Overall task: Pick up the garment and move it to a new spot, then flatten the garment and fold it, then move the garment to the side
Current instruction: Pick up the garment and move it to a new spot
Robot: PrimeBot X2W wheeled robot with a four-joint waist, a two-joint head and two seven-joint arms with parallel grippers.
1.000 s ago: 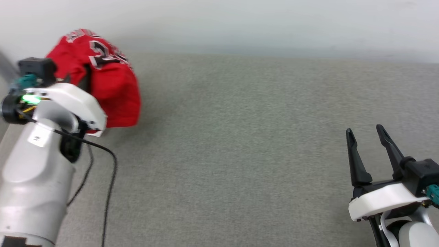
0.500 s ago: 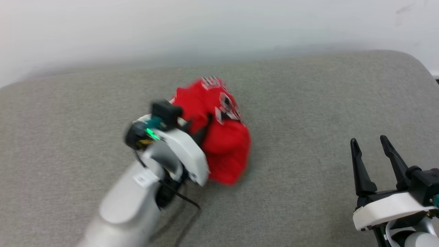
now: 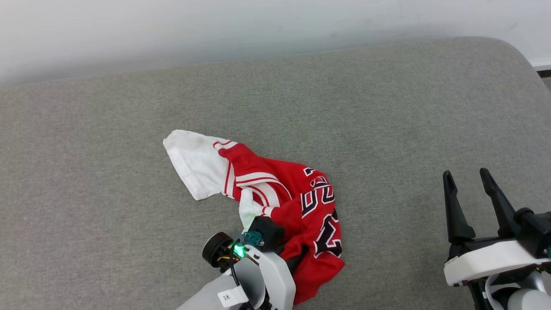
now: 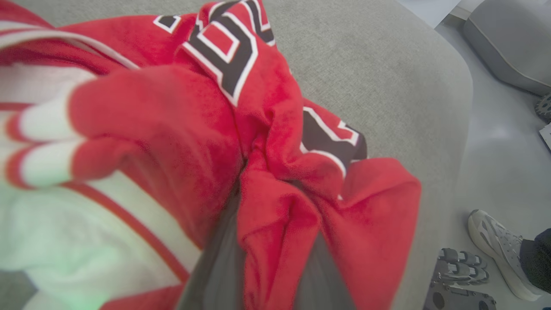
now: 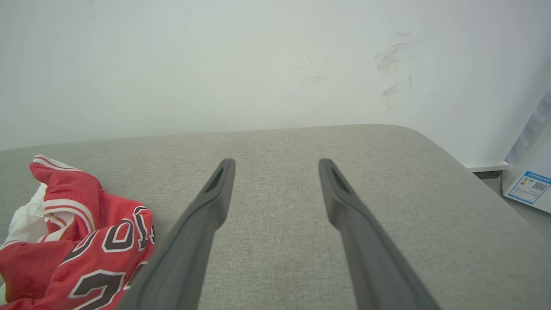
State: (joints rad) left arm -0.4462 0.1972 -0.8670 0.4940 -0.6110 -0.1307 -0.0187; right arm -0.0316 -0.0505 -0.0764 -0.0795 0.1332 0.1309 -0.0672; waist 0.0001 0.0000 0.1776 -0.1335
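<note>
Grey cushion [image 3: 387,107] bears the garment [image 3: 297,202], pinched in the left claw [image 3: 296,259]; right claw [image 3: 466,173] spread, well apart

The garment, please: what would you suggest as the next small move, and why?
Probably open the jaws of the left gripper and let go. The garment lies bunched on the grey cushion, a red fold pinched in that gripper. The right gripper hovers open, apart from it, so flattening could begin once the fold is freed.
</note>
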